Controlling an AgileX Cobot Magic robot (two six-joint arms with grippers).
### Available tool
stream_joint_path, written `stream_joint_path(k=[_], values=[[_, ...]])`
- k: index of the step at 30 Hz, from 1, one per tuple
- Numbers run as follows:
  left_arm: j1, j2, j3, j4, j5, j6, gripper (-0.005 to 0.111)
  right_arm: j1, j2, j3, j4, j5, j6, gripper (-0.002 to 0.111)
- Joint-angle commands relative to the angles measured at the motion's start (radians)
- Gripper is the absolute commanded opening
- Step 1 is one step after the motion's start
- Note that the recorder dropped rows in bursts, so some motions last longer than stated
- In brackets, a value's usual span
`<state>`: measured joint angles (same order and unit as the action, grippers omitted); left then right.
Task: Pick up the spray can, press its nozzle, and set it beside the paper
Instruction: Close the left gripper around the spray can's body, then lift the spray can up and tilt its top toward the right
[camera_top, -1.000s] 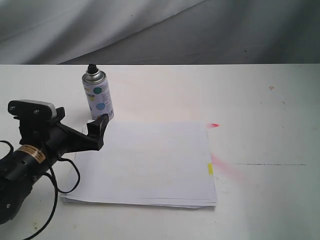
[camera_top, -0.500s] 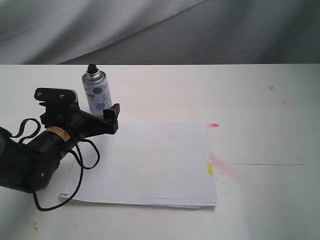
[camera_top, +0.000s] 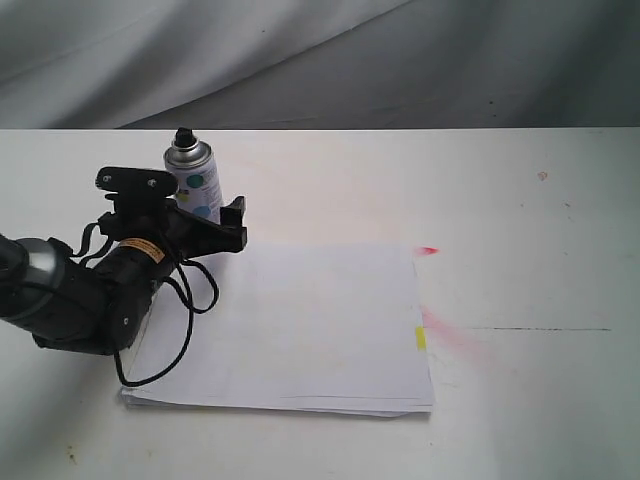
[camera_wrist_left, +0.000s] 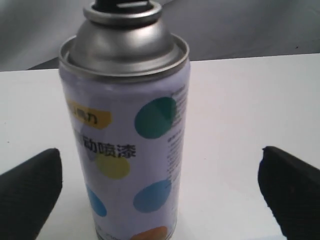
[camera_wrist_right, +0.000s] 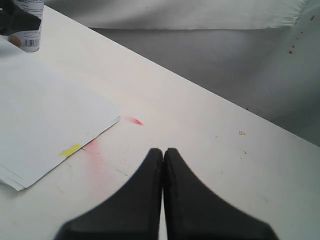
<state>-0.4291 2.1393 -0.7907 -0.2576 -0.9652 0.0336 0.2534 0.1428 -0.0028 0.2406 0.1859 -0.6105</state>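
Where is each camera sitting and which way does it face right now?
Exterior: off the arms, looking down across the paper toward the backdrop; left arm and left gripper show.
Left wrist: behind its open fingers, facing the spray can close up.
Right wrist: above the table, looking past the shut right gripper toward the paper.
All three show the spray can.

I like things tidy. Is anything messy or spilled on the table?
Yes. Red stains mark the table right beside the paper: a small spot at its far corner and a pink smear near its yellow tab.
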Motion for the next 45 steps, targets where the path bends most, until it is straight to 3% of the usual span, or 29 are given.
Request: stream_joint_path(k=[1, 17, 35, 39, 45], values=[[0.031, 0.028, -0.042, -0.009, 0.004, -0.004, 0.101, -0.004, -0.006, 0.003, 0.005, -0.002, 0.001, 0.0], [0.128, 0.065, -0.168, 0.158, 0.14, -0.007, 0.101, -0.004, -0.006, 0.003, 0.005, -0.002, 0.001, 0.0], [0.128, 0.093, -0.193, 0.167, 0.161, -0.007, 0.101, -0.004, -0.006, 0.003, 0.005, -0.002, 0.001, 0.0], [0.128, 0.096, -0.193, 0.167, 0.156, -0.011, 0.089, -0.004, -0.006, 0.003, 0.005, -0.002, 0.001, 0.0], [0.128, 0.096, -0.193, 0.167, 0.123, -0.009, 0.047, -0.004, -0.006, 0.003, 0.005, -0.002, 0.001, 0.0]])
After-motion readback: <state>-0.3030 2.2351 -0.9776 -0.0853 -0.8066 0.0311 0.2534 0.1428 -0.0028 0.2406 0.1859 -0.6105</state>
